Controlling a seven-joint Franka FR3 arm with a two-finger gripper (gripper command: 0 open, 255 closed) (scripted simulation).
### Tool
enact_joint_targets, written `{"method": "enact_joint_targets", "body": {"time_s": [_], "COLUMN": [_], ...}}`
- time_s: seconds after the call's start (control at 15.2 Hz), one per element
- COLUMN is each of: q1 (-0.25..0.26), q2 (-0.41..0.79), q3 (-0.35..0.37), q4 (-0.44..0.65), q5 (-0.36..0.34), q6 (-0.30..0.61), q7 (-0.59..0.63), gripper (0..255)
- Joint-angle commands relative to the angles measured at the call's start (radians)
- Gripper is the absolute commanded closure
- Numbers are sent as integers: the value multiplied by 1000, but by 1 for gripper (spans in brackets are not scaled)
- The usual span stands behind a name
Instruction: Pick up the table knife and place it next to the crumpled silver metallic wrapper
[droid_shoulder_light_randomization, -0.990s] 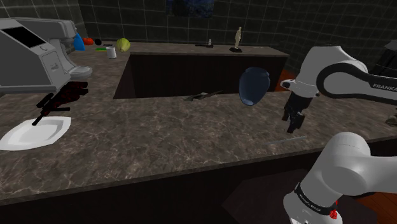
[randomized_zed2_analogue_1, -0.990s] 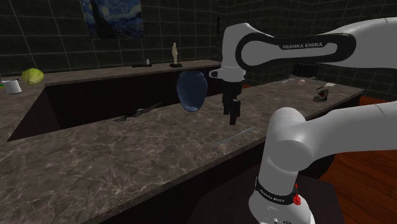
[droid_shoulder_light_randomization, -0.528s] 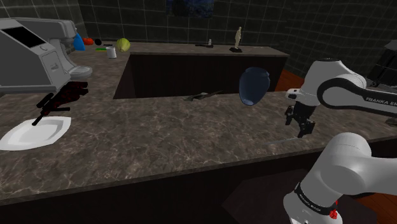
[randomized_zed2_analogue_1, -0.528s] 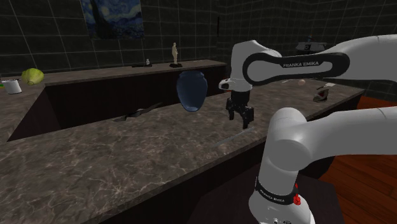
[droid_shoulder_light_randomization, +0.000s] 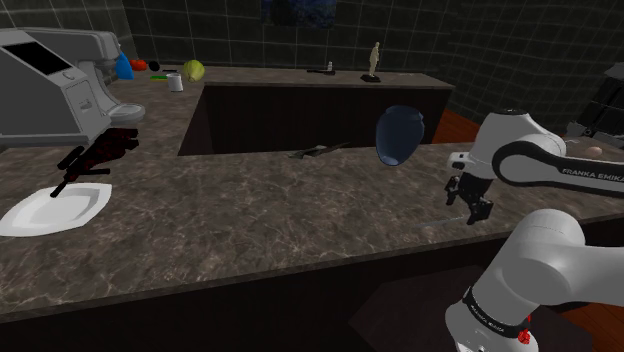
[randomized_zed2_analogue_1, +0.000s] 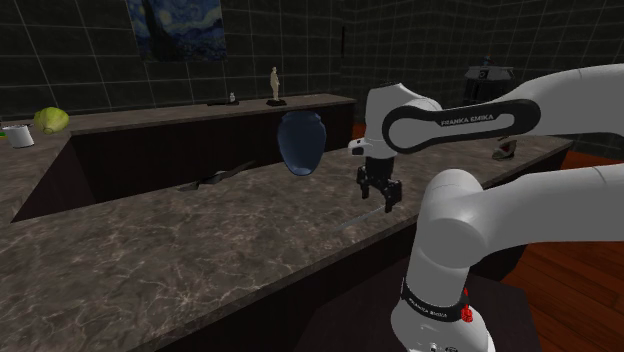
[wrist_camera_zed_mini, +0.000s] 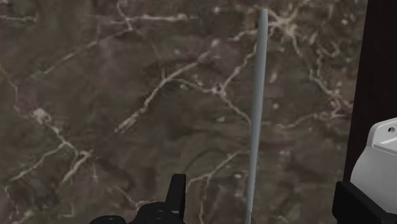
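Note:
The table knife (wrist_camera_zed_mini: 256, 114) is a thin, pale grey strip lying flat on the dark marble countertop (droid_shoulder_light_randomization: 260, 215), close to the counter's front edge. My black gripper (droid_shoulder_light_randomization: 473, 208) (randomized_zed2_analogue_1: 385, 200) hangs just above it, pointing down and open. In the wrist view, the gripper (wrist_camera_zed_mini: 264, 207) has its fingers (wrist_camera_zed_mini: 175, 197) apart, and the knife runs lengthwise between them without touching either. A dark grey crumpled thing (droid_shoulder_light_randomization: 318, 152) (randomized_zed2_analogue_1: 215, 178), possibly the wrapper, lies at the near rim of the sunken recess.
A blue vase (droid_shoulder_light_randomization: 398, 135) (randomized_zed2_analogue_1: 300, 142) stands just behind the gripper. The deep recess (droid_shoulder_light_randomization: 300, 115) cuts into the counter. A white plate (droid_shoulder_light_randomization: 55, 208), a black-and-red object (droid_shoulder_light_randomization: 95, 155) and a grey appliance (droid_shoulder_light_randomization: 50, 85) are at the shoulder view's left.
The gripper has come down from above the counter to just over the knife and has turned about its axis. Nothing on the counter has moved.

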Motion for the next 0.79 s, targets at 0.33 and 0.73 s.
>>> {"method": "enact_joint_targets", "body": {"time_s": [0.33,0.73], "q1": [-7,-7], "q2": [8,8], "q3": [-19,-19], "q4": [-15,-15], "q5": [-21,-21], "q6": [22,21], "q7": [2,2], "gripper": [0,255]}}
